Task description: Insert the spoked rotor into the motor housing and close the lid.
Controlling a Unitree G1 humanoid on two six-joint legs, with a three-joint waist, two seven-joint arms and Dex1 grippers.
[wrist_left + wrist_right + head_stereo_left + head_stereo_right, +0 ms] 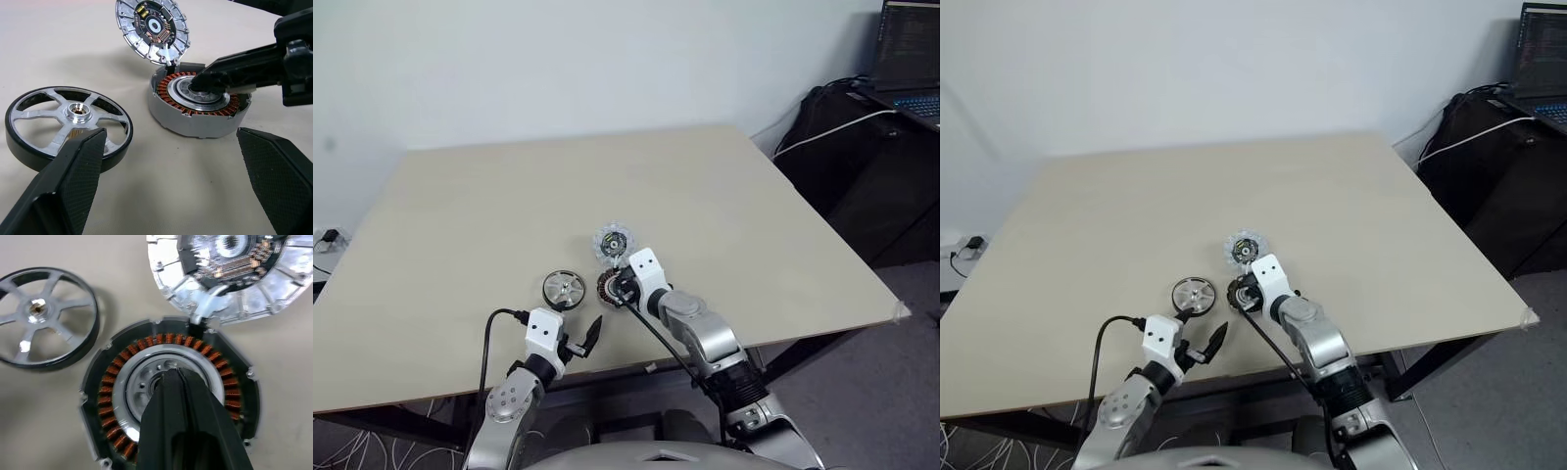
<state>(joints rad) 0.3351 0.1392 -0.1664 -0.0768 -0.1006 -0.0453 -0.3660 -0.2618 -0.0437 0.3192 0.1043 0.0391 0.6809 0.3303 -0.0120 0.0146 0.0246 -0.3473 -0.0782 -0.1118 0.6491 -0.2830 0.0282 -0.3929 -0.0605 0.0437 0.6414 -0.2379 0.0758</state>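
Resting on the pale worktop (724, 206), the motor housing (198, 105) sits face up, its copper windings ringing a silver centre hub. The right tool (178, 382) has its two black fingers pressed together, their joined tip set down on that hub; it holds nothing. The lid (152, 30) leans tilted against the housing's far edge, touching it, its inner face with a small circuit board and dark centre turned toward the left wrist camera. The spoked rotor (68, 125) lies flat on the worktop just beside the housing on the robot's left, apart from it. The left tool (579, 340) hovers near the worktop's front edge, fingers spread wide, empty, short of the rotor
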